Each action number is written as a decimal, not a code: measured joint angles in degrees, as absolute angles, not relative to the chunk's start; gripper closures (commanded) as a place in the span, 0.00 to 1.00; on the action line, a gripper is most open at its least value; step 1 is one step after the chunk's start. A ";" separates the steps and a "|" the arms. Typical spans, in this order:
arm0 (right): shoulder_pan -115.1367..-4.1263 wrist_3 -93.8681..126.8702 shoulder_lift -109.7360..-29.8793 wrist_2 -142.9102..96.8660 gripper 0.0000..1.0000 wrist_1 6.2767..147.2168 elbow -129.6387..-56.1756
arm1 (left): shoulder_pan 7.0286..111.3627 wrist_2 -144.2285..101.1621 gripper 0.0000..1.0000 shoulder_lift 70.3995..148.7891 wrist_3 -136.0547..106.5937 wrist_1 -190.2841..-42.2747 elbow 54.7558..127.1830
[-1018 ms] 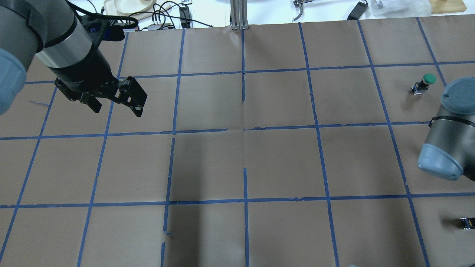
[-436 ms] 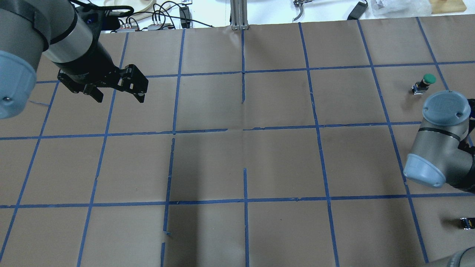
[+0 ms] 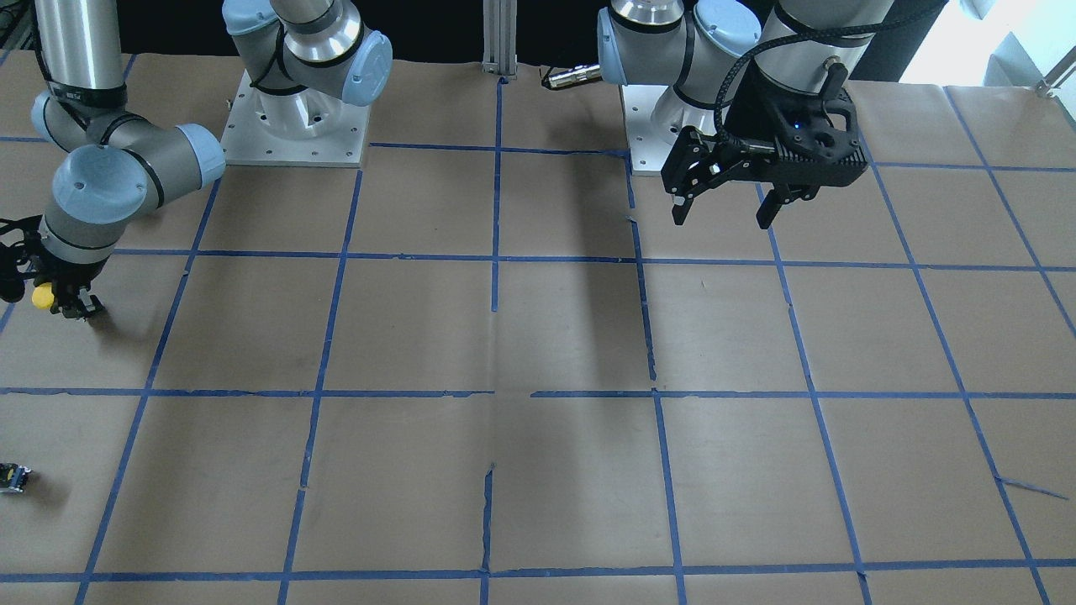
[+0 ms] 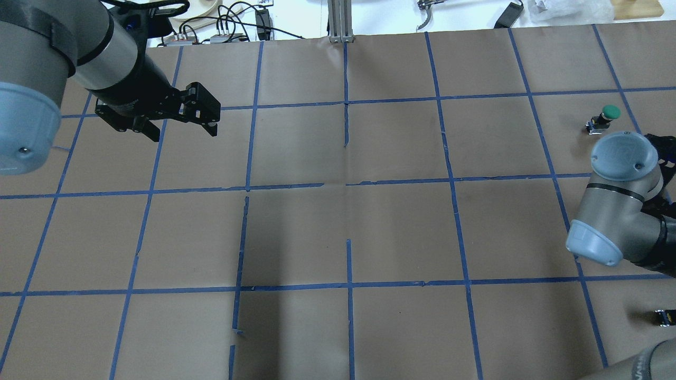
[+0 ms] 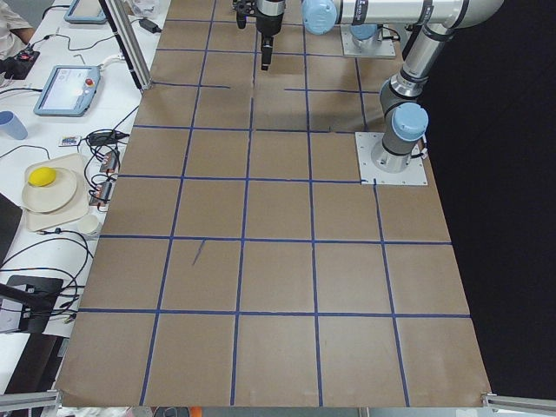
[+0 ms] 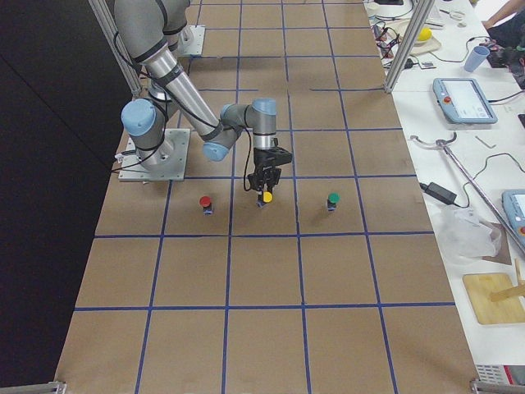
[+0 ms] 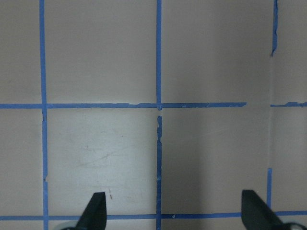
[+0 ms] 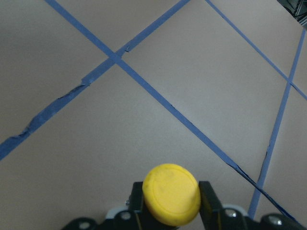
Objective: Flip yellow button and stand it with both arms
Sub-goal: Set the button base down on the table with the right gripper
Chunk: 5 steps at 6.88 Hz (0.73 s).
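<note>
At the far left of the view facing the robot, the right gripper [image 3: 67, 307] has its fingers [image 8: 206, 195] clenched on the yellow button [image 3: 42, 295] just behind the cap, low over the desk [image 3: 538, 336]. Whether the button touches the desk cannot be told. Well right of the yellow button, the left gripper [image 3: 720, 220] hangs with its fingers spread wide, released, touching nothing.

Even overhead light, soft shadows, sharp focus.
</note>
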<state>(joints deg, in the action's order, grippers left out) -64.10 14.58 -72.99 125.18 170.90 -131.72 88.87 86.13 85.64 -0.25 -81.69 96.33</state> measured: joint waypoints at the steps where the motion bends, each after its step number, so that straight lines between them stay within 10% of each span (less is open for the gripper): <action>1: -64.13 14.62 -72.27 125.20 0.81 171.42 -131.53 | 88.89 85.88 0.00 85.54 -0.24 -81.66 96.58; 3: -64.16 13.71 -70.43 125.17 0.01 174.53 -131.41 | 88.87 85.92 0.00 85.21 -0.19 -81.65 96.96; 5: -64.19 9.42 -70.29 123.20 0.00 176.56 -131.75 | 88.89 86.06 0.00 85.03 -0.18 -81.73 97.02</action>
<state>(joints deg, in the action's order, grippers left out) -64.19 9.42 -70.29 123.20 176.56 -131.75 88.89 86.06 85.03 -0.18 -81.73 97.02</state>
